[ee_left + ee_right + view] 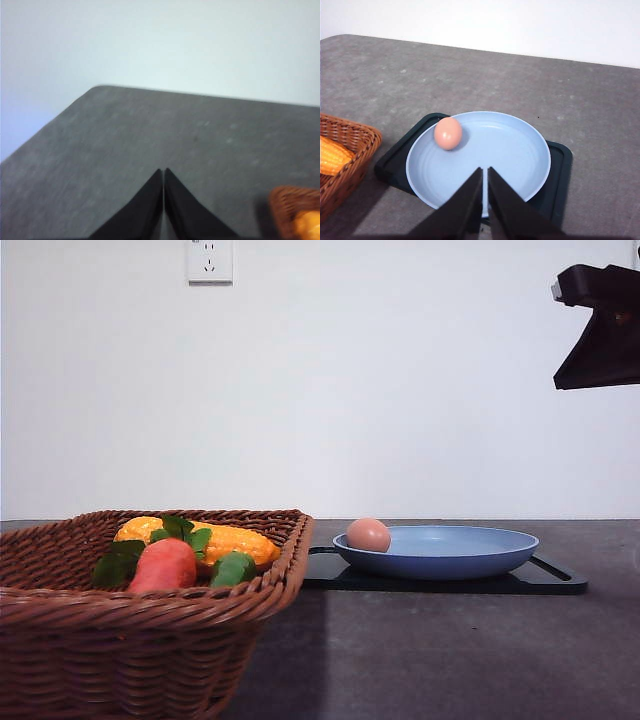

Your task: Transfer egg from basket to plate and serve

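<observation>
Grey tabletop (440, 640) holds a brown wicker basket (150, 640) with a carrot (163, 565) and corn (225, 540). Just beside it, a black tray (545, 578) carries the blue plate (445, 552). The egg (368, 534) rests inside the plate's basket-side rim. Both the right gripper (485, 172) and left gripper (163, 173) are pinched together, empty.

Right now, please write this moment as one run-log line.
egg: on plate | basket: no egg seen | left gripper: shut, empty | right gripper: shut, up to the right of plate

The front camera sits low, close behind the basket (150, 610). The right wrist camera looks down at the plate (520, 170). Both see the plate and basket.
</observation>
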Motion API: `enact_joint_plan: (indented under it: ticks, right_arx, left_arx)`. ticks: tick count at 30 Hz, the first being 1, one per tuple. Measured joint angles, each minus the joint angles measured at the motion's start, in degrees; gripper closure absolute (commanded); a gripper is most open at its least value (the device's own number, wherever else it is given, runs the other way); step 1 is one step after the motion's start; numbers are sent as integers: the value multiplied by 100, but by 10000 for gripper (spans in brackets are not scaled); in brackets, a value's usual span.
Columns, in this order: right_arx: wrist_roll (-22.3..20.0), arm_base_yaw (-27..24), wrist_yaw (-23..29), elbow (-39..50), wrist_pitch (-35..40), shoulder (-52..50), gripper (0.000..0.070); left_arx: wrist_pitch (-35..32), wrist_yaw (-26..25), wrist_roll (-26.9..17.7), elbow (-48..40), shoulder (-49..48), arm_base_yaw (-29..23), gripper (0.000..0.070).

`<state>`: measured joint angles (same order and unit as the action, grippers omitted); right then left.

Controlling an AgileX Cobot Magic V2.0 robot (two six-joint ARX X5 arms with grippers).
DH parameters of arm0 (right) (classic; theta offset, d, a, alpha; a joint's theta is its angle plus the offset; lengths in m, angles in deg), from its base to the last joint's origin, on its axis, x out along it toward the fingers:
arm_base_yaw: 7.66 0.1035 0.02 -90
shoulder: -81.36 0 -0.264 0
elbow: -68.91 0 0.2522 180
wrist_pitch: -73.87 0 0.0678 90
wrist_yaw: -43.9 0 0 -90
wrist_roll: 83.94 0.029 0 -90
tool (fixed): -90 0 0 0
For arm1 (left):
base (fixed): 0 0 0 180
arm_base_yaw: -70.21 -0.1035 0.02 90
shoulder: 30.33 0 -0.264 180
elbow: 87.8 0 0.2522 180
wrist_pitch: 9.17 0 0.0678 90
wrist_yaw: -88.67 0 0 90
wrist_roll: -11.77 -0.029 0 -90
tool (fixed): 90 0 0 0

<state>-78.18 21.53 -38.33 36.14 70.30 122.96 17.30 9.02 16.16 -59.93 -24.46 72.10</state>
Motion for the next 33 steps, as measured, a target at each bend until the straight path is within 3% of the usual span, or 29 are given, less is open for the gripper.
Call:
enact_joint_plan:
  ticks: [4, 10, 33]
  right_arx:
    - [0, 0, -2, 0, 0, 0, 700]
    - [2, 0, 0, 0, 0, 0, 700]
    - [2, 0, 0, 0, 0, 0, 700]
  left_arx:
    - [-446, -4, 2, -628, -162, -191, 700]
    - [-397, -9, 77, -1212, -440, -216, 700]
    - [-288, -33, 112, -1235, -566, -214, 700]
